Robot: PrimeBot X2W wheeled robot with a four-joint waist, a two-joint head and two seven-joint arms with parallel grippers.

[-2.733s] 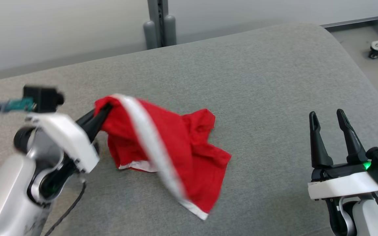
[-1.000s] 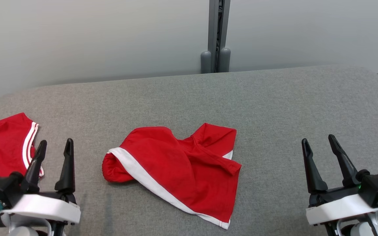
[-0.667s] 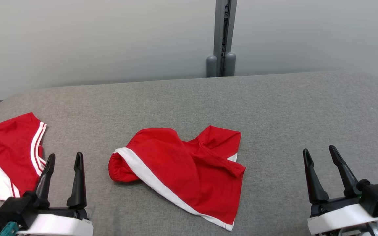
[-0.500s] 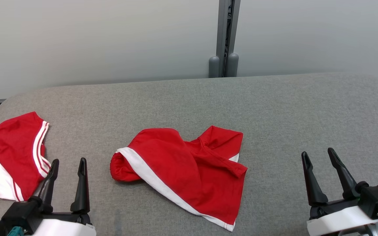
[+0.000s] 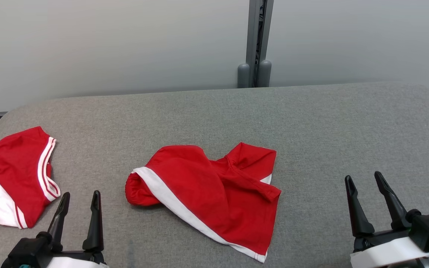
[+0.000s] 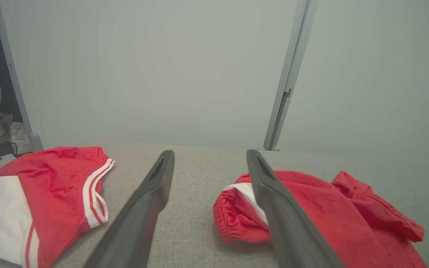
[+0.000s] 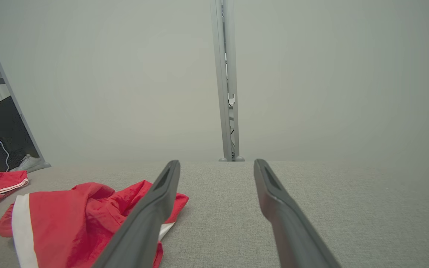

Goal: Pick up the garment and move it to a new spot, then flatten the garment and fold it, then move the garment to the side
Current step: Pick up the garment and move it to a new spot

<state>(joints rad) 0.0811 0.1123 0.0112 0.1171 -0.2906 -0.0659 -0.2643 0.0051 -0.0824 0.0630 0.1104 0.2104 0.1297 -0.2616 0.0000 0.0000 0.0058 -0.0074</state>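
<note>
At the tabletop's (image 5: 311, 123) middle the crumpled garment (image 5: 207, 193) is lying free, between the left jaws and the right jaws, both hanging spread and empty near the front edge. Flattening is likely calling for each pair pinching an outer hem corner and pulling apart, low. Bare room is lying rightward and behind; a second red garment (image 5: 9, 175) is crowding the left edge.

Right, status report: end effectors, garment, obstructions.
Left end effector open, empty. Right end effector open, empty. Red garment crumpled mid grey surface, not yet flattened. Second red-and-white garment far left, apart; nothing blocking.
</note>
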